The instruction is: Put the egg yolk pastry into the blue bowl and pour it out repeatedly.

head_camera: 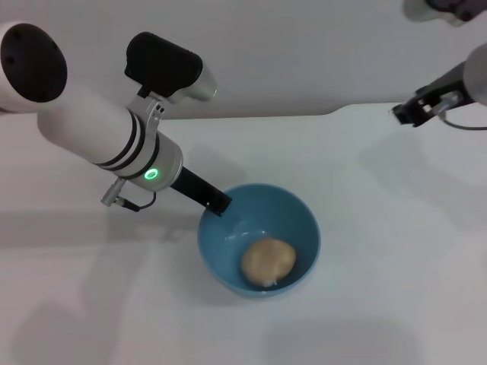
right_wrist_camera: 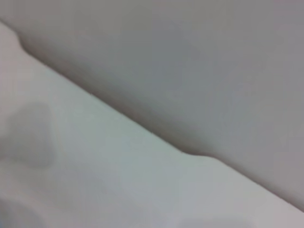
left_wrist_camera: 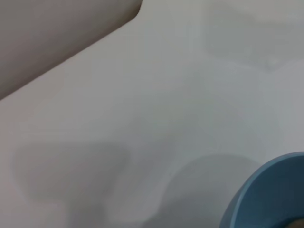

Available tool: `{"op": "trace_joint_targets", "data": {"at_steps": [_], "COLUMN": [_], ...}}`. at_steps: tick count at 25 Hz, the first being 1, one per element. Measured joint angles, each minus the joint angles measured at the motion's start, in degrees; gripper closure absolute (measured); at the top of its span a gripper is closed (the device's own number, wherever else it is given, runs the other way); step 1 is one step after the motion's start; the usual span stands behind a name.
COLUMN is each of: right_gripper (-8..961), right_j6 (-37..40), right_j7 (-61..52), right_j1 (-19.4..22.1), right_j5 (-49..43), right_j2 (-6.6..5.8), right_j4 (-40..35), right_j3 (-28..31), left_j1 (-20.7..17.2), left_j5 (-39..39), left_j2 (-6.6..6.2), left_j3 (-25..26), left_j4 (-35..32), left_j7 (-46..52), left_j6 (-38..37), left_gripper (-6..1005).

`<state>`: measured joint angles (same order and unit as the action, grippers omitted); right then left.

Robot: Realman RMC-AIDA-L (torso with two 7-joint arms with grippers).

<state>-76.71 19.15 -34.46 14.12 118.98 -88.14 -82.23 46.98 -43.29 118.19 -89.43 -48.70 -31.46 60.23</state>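
The blue bowl (head_camera: 300, 224) is held just above the white table near its middle. The egg yolk pastry (head_camera: 268, 261), a pale tan lump, lies inside the bowl toward its near side. My left gripper (head_camera: 218, 202) reaches down from the left and its dark fingers sit closed on the bowl's far-left rim. In the left wrist view only an arc of the blue bowl (left_wrist_camera: 266, 197) shows at a corner. My right gripper (head_camera: 407, 112) is moving at the far right, well away from the bowl.
The white table (head_camera: 380, 289) ends at a back edge with a step in it (head_camera: 335, 112), and a pale wall stands behind. The right wrist view shows only that table edge (right_wrist_camera: 190, 154) and the wall.
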Motion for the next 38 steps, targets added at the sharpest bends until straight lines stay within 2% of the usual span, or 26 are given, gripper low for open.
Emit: {"op": "trace_joint_targets", "data": {"at_steps": [3, 8, 14, 20, 26, 30, 33, 36, 38], "right_gripper": [594, 594, 594, 594, 595, 595, 595, 595, 595], "right_j6": [4.0, 5.7, 5.8, 5.9, 6.0, 6.9, 8.7, 12.6, 16.4], "right_j7": [-0.4, -0.4, -0.4, -0.4, -0.4, -0.4, -0.6, -1.1, -1.1], "right_j1": [2.7, 4.7, 5.5, 5.6, 5.9, 6.7, 7.6, 8.7, 9.7], "right_j5": [0.0, 0.4, 0.5, 0.5, 0.6, 0.6, 0.6, 1.0, 2.3], "right_j2": [0.05, 0.05, 0.03, 0.02, 0.02, 0.02, 0.06, 0.10, 0.11], "right_j4": [0.0, 0.2, 0.0, 0.1, 0.3, 0.6, 1.2, 2.8, 4.2], "right_j3": [1.7, 2.1, 2.2, 2.3, 2.4, 2.4, 2.6, 2.4, 2.2], "left_j1": [-0.3, -0.3, 0.0, -0.3, -1.3, -5.2, -10.8, -17.3, -22.4], "left_j5": [0.4, 1.1, 1.1, 1.2, 1.2, 0.9, -0.5, -4.4, -10.2], "left_j2": [0.03, 0.22, 0.21, -0.14, -0.21, -0.32, -0.28, -0.25, -0.20], "left_j3": [0.0, -0.4, -2.2, -2.0, -0.9, 4.7, 8.0, 8.2, 7.4], "left_j4": [0.1, 1.0, 1.9, 1.4, -0.7, -5.6, -11.9, -17.0, -19.1], "left_j7": [0.0, 0.0, 0.9, 3.3, 3.5, 2.9, 2.3, 0.9, -2.6], "left_j6": [-0.4, -1.1, -1.3, -2.7, -3.5, -5.9, -10.1, -17.7, -26.0], "left_gripper": [987, 966, 904, 896, 681, 523, 389, 248, 243]}}
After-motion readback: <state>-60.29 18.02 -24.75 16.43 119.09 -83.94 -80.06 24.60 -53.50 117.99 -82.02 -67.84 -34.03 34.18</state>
